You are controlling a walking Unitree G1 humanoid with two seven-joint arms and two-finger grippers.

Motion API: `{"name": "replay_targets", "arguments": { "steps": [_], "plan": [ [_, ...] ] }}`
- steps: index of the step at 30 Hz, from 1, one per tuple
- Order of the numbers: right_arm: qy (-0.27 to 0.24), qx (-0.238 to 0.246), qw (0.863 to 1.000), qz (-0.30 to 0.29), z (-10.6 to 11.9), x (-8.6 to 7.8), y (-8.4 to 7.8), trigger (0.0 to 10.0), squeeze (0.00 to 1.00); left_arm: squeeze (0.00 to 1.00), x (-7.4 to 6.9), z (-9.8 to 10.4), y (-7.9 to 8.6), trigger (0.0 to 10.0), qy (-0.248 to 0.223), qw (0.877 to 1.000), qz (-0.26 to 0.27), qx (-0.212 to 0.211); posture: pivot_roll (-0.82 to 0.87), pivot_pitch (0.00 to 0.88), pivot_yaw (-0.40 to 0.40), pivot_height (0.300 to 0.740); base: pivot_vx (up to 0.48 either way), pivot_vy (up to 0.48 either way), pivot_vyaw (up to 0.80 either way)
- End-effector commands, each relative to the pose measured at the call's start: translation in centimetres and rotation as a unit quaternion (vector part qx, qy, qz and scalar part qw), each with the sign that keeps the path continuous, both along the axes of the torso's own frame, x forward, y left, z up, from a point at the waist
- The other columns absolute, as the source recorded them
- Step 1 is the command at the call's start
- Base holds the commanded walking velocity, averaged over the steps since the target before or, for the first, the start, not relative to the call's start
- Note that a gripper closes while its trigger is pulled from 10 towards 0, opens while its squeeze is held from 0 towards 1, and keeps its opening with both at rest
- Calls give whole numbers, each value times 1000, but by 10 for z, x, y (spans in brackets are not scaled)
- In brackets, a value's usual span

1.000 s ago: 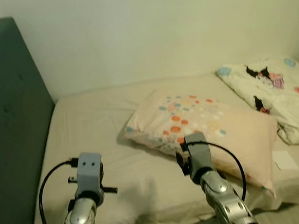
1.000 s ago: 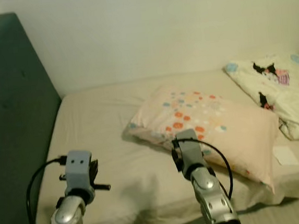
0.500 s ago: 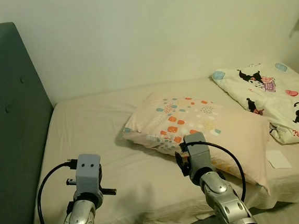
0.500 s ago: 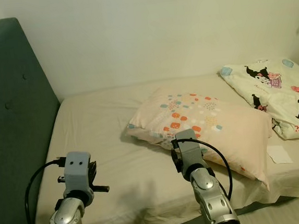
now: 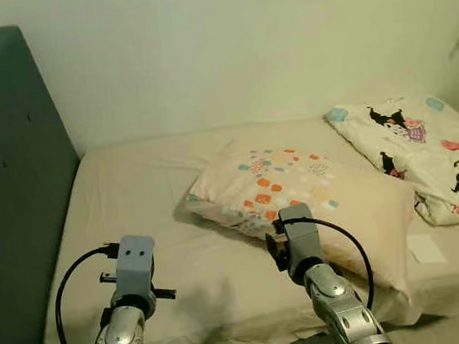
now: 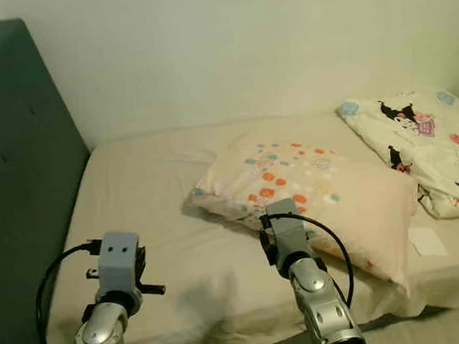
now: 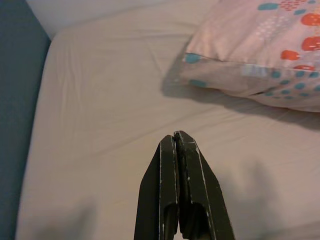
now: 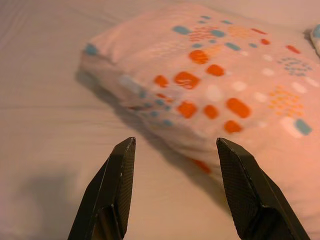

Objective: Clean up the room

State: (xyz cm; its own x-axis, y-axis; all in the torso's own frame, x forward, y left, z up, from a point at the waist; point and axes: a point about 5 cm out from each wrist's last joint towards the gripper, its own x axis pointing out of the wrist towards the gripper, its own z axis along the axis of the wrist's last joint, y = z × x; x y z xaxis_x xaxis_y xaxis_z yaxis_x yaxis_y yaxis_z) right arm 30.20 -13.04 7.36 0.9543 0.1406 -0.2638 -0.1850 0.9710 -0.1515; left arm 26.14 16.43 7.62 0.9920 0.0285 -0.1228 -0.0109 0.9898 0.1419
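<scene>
Pink spotted pillow [image 5: 312, 193] on bed [image 5: 135, 196]; right gripper [image 8: 175, 150] spread before it.

Both silver arms reach forward side by side at about the same height, each ending in a grey wrist block with a black cable looping back toward the forearm. The left gripper [image 7: 176, 137] has its two black fingers pressed flat together, the jaws fully closed with nothing between them. The right gripper [image 8: 175, 145] holds its two black fingers spread wide apart, the jaws empty, and its arm sits slightly further forward than the left.
</scene>
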Motion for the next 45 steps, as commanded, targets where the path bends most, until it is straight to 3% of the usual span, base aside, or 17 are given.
{"name": "replay_targets", "arguments": {
  "steps": [1, 7, 34, 45],
  "plan": [
    [5, -8, 1000, -3, -4, -2, -5, 10000, 0, 0, -1, -4, -4, 10000, 11, 1000, -6, 0, -48, 79, -73, 740, 0, -390, 0],
    [10, -11, 1000, -2, -6, -3, -5, 10000, 0, 0, -2, -5, -4, 10000, 12, 1000, -8, 1, -46, 77, -74, 740, 0, -389, 800],
    [14, 3, 1000, -12, -7, -2, -7, 10000, 0, 0, -1, -5, -4, 10000, 17, 1000, -11, 6, -47, 85, -66, 740, 0, -386, 0],
    [12, 4, 1000, -15, -7, -2, -9, 10000, 0, 0, 0, -9, -12, 10000, 34, 998, -43, 5, -53, 83, -61, 740, 0, 250, 0]
  ]
}}
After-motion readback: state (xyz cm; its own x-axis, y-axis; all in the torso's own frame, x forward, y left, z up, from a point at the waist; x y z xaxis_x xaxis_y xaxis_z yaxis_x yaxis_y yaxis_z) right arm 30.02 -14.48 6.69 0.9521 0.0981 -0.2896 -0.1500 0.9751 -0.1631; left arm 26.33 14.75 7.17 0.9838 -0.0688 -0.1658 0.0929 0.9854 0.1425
